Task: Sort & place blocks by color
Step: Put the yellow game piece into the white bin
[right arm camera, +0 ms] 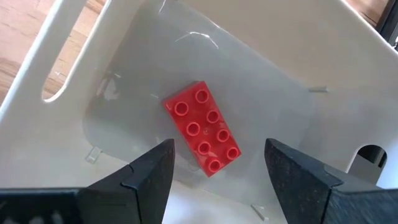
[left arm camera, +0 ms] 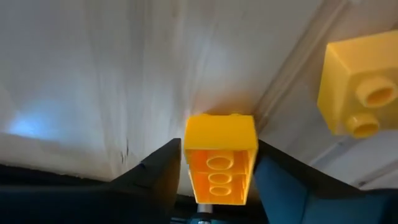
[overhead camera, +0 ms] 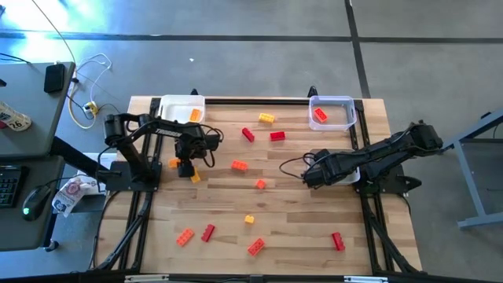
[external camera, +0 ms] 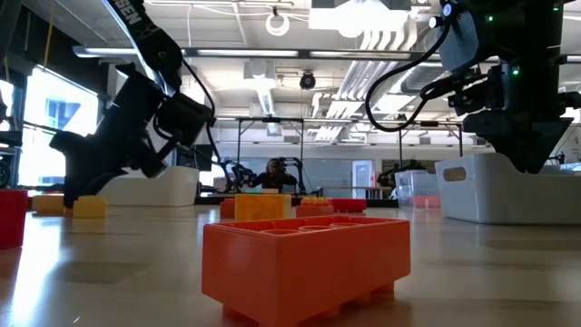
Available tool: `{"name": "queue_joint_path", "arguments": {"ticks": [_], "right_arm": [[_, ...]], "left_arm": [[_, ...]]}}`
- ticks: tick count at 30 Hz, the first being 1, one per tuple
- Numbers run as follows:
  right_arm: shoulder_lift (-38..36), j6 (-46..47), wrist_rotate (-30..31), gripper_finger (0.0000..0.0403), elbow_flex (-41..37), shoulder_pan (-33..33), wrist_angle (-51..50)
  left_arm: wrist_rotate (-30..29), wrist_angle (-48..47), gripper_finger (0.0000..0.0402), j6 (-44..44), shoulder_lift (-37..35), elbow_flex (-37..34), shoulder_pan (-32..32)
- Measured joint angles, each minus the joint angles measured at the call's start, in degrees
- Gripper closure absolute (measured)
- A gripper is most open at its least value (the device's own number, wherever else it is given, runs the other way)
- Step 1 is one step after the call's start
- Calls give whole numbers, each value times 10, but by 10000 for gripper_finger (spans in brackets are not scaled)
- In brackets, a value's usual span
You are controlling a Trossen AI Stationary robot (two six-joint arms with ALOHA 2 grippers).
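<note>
Now, left gripper (left arm camera: 219, 163): it is reaching down to the table (overhead camera: 299, 212) on its left side, just in front of the white tray (overhead camera: 178, 102).
Left fingers: they are standing on both sides of a yellow block (left arm camera: 219, 134) and are seeming to press on it, one finger on each side.
Yellow block: it is lying on the wood, directly between the two fingers, with its hollow underside facing the wrist camera.
Second yellow block (left arm camera: 357, 87): it is lying near, outside the fingers, and is not touching the first one.
Right gripper (right arm camera: 217, 148): it is hanging above a white tray (right arm camera: 74, 56) on the right side; the fingers are standing wide apart and are holding nothing.
Red block (right arm camera: 203, 127): it is lying flat on the floor of this tray, studs up, below the gap between the right fingers and apart from them.
Clear tray (overhead camera: 332, 100): it is sitting at the far right corner and is holding one red block (overhead camera: 320, 115).
Other blocks: red, orange and yellow ones are lying scattered over the middle and the near part of the table.
</note>
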Motion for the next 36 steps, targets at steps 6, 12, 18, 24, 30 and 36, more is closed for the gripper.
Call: {"name": "queue_joint_path", "arguments": {"ticks": [6, 12, 18, 24, 30, 36], "right_arm": [[0, 0, -2, 167, 0, 0, 0], [-1, 0, -3, 185, 0, 0, 0], [-21, 0, -3, 226, 0, 0, -1], [-63, 0, -3, 257, 0, 0, 2], [-104, 5, -1, 265, 0, 0, 10], [-139, -1, 15, 265, 0, 0, 42]], "left_arm": [[1, 15, 278, -4, -3, -19, 0], [1, 12, 293, 4, -17, -27, -3], [3, 26, 289, 4, -57, -26, -21], [-10, 22, 291, -2, -109, -25, -39], [-25, 19, 291, -9, -170, -24, -42], [-30, 16, 289, -15, -227, 11, -42]]}}
